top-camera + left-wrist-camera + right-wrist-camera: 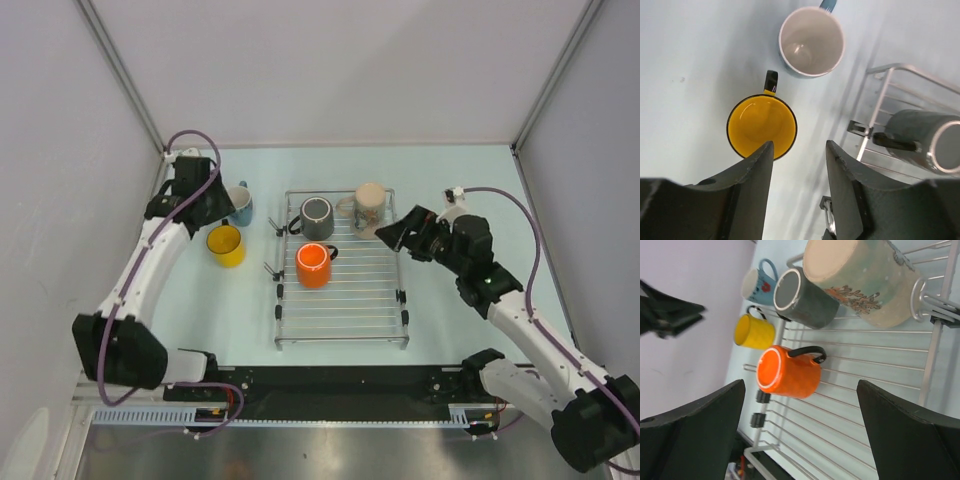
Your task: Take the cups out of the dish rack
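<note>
Pale grey walls (pixel 350 70) close in a light blue tabletop (pixel 460 300) on three sides, with a black rail (pixel 340 380) along its near edge where the two arms are mounted. At the middle of the tabletop sits the dish rack (pixel 340 343), and three of the cups are on it: the dark grey mug (pixel 318 217) at its far left corner, the beige mug (pixel 370 205) at its far right corner, and the orange mug (pixel 314 265) near the rack's left edge, about halfway down. The yellow mug (pixel 226 245) and the blue mug (pixel 240 203) stand on the bare tabletop just left of the rack, close together, mouths up. The left end effector (pixel 797 147) hangs above the yellow mug with its jaws partly apart and nothing between them. The right end effector (pixel 392 228) is spread wide and empty, just beside the beige mug at the rack's far right corner. By the look of it, two cups are done and the beige one is next. The next move seems to call for the right jaws to straddle its wall or rim, close, and lift it clear of the bars before setting it on open tabletop to the right.
</note>
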Robot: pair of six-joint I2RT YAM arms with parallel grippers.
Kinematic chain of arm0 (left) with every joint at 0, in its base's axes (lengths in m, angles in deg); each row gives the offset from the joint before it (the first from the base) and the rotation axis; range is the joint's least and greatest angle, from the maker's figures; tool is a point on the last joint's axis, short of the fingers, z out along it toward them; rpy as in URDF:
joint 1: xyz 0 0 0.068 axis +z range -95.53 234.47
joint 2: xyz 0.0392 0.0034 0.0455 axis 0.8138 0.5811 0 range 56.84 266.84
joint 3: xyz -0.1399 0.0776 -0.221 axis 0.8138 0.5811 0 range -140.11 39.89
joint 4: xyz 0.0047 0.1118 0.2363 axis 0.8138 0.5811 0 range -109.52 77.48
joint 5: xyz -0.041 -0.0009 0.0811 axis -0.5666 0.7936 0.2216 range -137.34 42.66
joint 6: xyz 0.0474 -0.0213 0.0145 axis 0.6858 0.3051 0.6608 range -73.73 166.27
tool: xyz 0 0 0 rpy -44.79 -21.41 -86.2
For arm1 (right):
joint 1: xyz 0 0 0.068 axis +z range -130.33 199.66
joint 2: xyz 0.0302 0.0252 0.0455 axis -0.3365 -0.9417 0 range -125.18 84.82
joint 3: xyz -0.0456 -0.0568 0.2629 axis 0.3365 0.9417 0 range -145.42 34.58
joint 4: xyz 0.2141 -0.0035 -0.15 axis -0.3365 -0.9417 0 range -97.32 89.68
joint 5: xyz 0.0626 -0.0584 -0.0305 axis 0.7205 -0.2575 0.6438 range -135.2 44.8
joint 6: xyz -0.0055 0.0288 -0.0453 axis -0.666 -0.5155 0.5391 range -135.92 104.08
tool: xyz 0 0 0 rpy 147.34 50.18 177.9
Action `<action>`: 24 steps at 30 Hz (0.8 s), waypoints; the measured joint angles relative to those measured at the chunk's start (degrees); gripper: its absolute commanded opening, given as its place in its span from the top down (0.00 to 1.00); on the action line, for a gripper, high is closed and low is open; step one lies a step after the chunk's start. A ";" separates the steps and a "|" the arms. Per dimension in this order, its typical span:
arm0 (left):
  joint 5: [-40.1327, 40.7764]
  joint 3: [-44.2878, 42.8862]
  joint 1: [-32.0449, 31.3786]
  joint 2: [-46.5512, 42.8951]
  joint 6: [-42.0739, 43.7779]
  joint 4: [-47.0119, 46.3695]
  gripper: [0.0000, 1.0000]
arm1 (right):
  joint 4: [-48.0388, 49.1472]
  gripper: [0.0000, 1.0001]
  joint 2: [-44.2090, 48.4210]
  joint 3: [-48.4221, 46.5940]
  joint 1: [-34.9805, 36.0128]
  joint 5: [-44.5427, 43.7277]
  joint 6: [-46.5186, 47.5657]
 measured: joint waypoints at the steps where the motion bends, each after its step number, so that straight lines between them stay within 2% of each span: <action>1: 0.94 0.02 -0.55 -2.49 -0.04 0.28 0.48 | -1.57 0.00 -0.79 -1.20 1.62 -1.55 1.44; 4: 2.97 1.20 -3.41 -9.42 -0.35 -0.57 0.45 | -6.16 0.00 -4.02 -6.34 9.60 -6.56 5.62; 8: 4.46 8.09 -8.35 -20.09 -0.94 -2.34 0.43 | -10.54 0.00 -8.76 -14.25 23.78 -16.50 11.47; 11: 4.87 13.51 -9.99 -25.94 -1.38 -2.80 0.43 | -12.55 0.00 -12.50 -17.94 30.36 -22.08 14.12; 19: 5.18 23.41 -12.44 -33.79 -1.36 -4.02 0.41 | -17.92 0.00 -23.45 -21.05 35.50 -32.72 16.55; 21: 5.22 23.82 -14.43 -33.94 -1.31 -4.31 0.41 | -18.99 0.00 -23.74 -21.07 35.80 -34.73 16.46; 24: 6.12 23.67 -20.61 -31.17 -1.16 -5.46 0.41 | -19.52 0.00 -23.12 -21.38 35.82 -37.97 16.15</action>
